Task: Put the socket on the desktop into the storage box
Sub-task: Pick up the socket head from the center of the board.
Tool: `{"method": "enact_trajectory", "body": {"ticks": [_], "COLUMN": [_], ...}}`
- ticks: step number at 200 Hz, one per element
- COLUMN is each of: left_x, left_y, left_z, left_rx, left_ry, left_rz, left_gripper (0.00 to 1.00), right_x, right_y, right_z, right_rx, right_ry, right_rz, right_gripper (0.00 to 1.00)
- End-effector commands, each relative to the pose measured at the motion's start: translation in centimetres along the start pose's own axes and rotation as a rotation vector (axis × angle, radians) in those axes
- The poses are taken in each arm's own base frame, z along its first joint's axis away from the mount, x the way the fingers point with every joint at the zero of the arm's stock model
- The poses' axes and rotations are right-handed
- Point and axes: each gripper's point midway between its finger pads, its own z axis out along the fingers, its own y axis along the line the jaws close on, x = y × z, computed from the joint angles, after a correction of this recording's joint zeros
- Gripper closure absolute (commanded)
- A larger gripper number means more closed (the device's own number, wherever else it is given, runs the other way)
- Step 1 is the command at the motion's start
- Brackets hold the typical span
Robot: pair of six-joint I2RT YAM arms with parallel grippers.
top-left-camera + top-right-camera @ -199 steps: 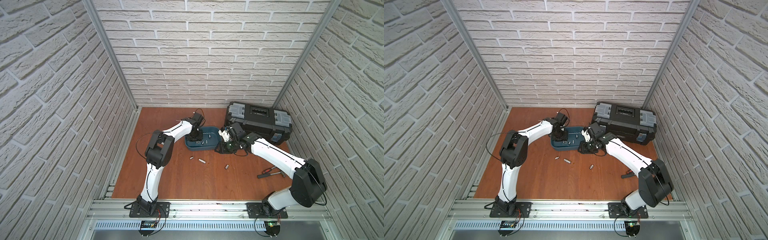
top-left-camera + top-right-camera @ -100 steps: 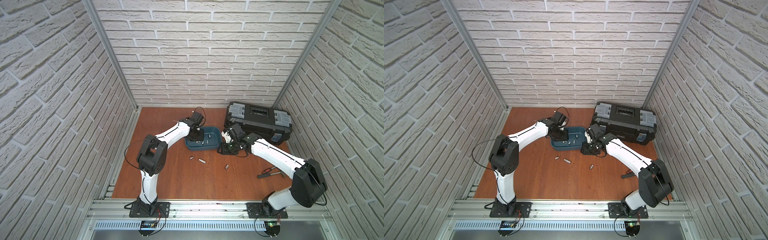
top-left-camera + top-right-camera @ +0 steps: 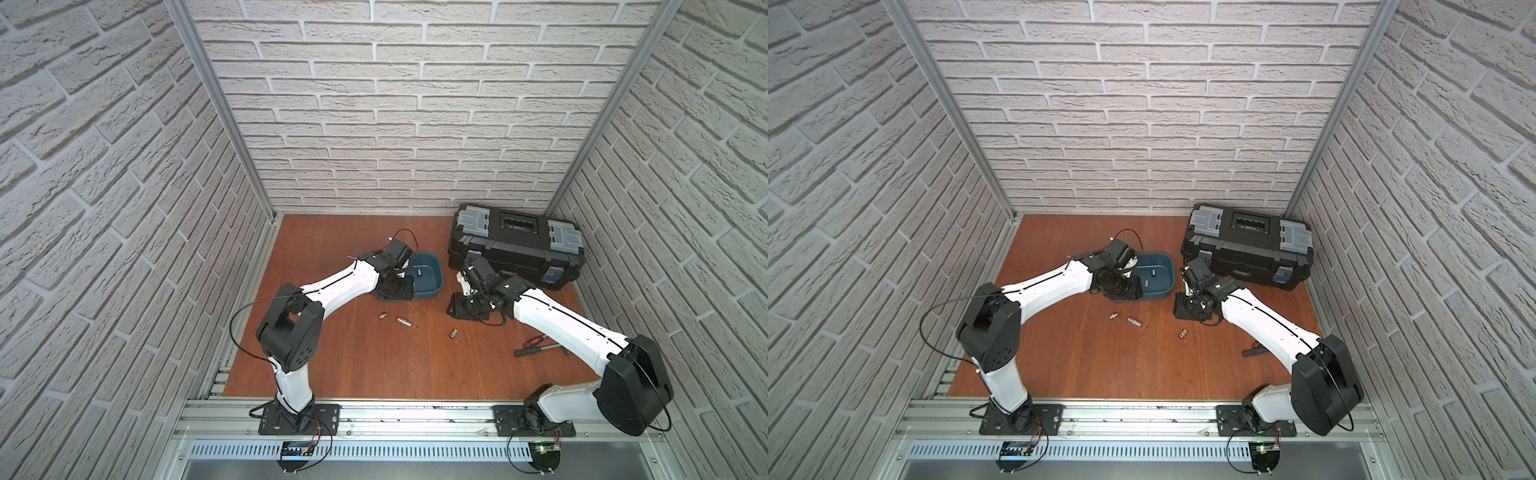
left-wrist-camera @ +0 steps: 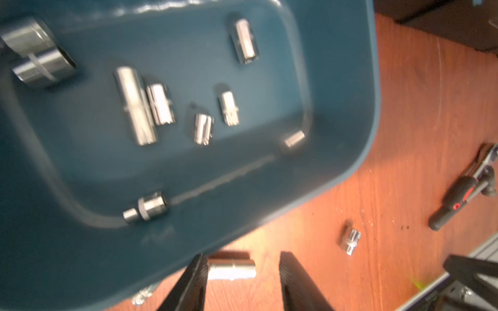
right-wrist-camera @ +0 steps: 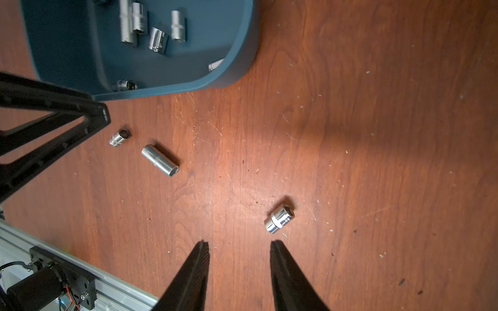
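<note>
Counter [image 3: 374, 365]: we see reddish wood carrying everything.
Toolbox [image 3: 515, 245]: black, at the far right corner.
Storage box [image 3: 432, 278]: teal, left of the toolbox.
Left fingers [image 4: 194, 285]: partly apart, gripping nothing, over the box's near rim.
Right fingers [image 5: 194, 274]: partly apart, empty, low over the counter.
Ratchet [image 3: 536, 347]: lying by the right arm.
Boxed sockets [image 4: 136, 105]: several lying inside the box.
Loose sockets: we count three on the counter. The long socket [image 5: 160, 160] and small socket [image 5: 120, 137] lie near the box; the short socket [image 5: 279, 218] is just ahead of the right fingers.

A long socket [image 3: 404, 321] lies on the desktop [image 3: 332, 361], near the storage box [image 3: 434, 286].
</note>
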Motion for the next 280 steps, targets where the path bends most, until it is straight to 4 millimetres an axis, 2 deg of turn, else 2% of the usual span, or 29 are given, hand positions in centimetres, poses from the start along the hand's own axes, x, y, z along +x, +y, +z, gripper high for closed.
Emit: {"method": "enact_trajectory", "body": {"ticks": [1,110,195,280], "left_x": [0.3,4.5,6.7,7.6], "left_y": [-1.2,-2.7,-2.4,-1.4], "left_z": [-0.9,-0.7,-0.4,-0.6], "left_rx": [0.051,0.123,0.155,0.131], "left_ry": [-0.034,-0.007,0.017,0.010], "left_rz": [0.023,0.054,0.062,0.056], "left_gripper": [0.48,0.41,0.39,0.38], "right_x": [0.3,2.4,2.9,2.5], "right_y": [-1.1,-3.3,-2.8,-2.3], "right_z": [-0.7,-0.1,2.1,4.7], "right_rx": [0.040,0.176,0.204,0.236], "right_ry": [-0.022,0.031,0.064,0.106], "right_rz": [0.038,0.051,0.053,0.053], "right_gripper": [0.56,0.55,0.55,0.55]}}
